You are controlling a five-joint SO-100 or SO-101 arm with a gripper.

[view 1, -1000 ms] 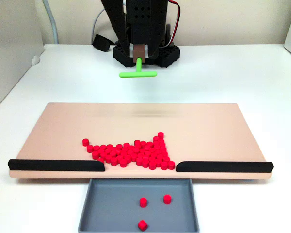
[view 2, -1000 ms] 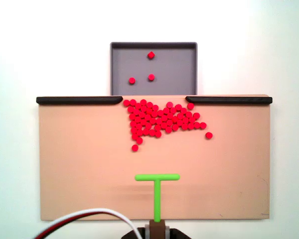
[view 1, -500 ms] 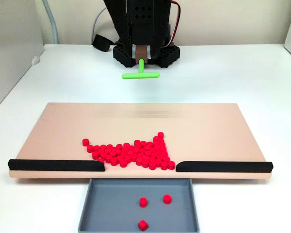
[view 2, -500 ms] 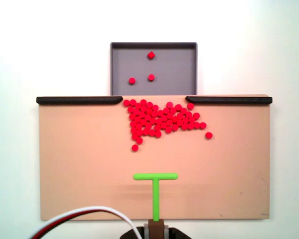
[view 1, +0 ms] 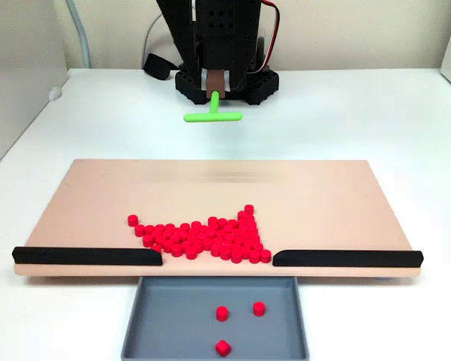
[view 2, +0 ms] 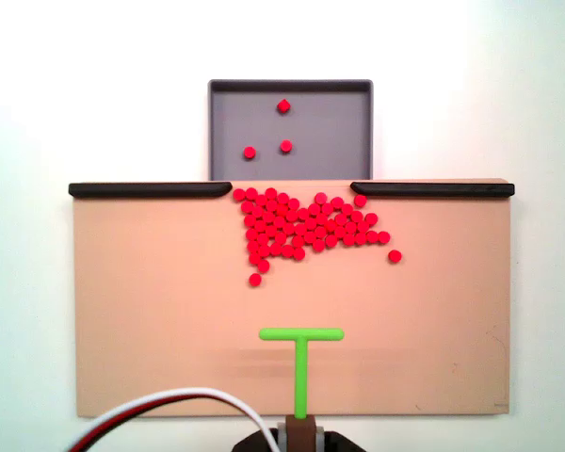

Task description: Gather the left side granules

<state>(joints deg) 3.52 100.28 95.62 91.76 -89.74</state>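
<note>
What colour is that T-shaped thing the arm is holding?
Bright green; the T-tool shows best in the fixed view from above.

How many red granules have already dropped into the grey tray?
3. In a fixed view, the grey tray holds one granule near the centre, one right of it, and one by the near edge. None looks hidden.

No readable text, label, brand, number or sign appears on any surface in either fixed view.
</note>
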